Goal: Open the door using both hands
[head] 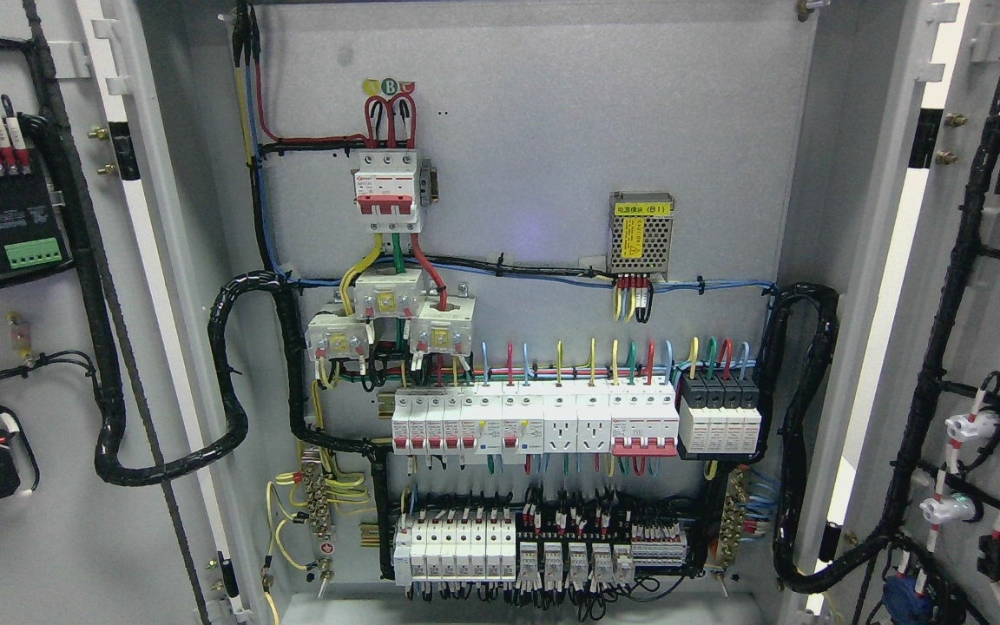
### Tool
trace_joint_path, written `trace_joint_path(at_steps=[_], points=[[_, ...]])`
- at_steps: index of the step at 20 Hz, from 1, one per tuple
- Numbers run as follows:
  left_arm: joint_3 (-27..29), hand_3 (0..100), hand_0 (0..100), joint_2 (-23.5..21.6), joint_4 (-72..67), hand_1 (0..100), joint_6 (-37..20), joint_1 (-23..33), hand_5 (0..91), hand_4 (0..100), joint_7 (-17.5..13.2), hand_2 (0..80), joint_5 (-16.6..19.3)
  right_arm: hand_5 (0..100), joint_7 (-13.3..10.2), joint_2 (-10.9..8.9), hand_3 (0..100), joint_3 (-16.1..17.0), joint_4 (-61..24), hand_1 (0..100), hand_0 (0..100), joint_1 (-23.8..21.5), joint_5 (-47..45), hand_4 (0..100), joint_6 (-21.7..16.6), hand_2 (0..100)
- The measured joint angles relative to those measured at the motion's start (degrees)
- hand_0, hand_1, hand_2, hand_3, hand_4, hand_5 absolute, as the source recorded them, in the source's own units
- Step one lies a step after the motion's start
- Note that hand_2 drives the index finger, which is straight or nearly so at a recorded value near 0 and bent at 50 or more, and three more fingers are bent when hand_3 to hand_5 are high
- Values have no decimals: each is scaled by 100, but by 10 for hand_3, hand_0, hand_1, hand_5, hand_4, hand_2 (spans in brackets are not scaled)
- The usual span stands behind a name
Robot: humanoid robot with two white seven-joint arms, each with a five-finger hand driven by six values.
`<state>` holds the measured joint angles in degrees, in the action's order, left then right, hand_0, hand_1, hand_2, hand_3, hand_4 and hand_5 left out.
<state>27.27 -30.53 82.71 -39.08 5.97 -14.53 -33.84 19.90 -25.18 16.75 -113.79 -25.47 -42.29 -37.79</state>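
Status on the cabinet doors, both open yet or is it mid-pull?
Done, by the look of it: the left door and the right door are both swung wide, inner faces toward the camera, and the breaker rows on the cabinet's back panel are fully exposed. In hand: nothing, since neither robot hand is in view. Left: nothing visible beyond perhaps confirming that the doors stay put.

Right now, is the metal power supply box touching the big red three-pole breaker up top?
Apart. The head view shows bare grey backplate between the three-pole breaker at upper left and the power supply box to its right. No robot hand in view.
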Motion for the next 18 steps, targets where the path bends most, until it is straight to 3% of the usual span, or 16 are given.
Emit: trace_joint_path(at_steps=[9,18], points=[[-251,0,0,12,720,0,-6,668,0,0,21,0,-89,0,37,-94,0,-182,-53,0,382,72,-14,0,-82,0],[-879,0,0,41,1306,0,-27,1115,0,0,31,0,-81,0,48,-171,0,-766,-62,0,381,293,-1,0,-85,0]])
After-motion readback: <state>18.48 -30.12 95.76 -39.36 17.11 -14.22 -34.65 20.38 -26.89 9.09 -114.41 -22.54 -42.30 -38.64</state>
